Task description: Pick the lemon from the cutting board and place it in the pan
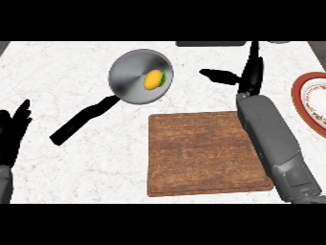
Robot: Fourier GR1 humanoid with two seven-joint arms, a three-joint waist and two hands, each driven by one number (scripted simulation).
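the lemon [152, 79] lies in the pan [131, 81], apart from the right hand [244, 76], fingers straight; left hand [6, 136] rests open; cutting board [204, 152] and plate [313, 103] lie nearby.

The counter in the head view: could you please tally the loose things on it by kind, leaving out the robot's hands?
Pan: 1
Lemon, lying in the pan: 1
Cutting board: 1
Plate, at the right edge: 1
Total: 4
A dark item at the top edge and something reddish on the plate are too cut off to name.
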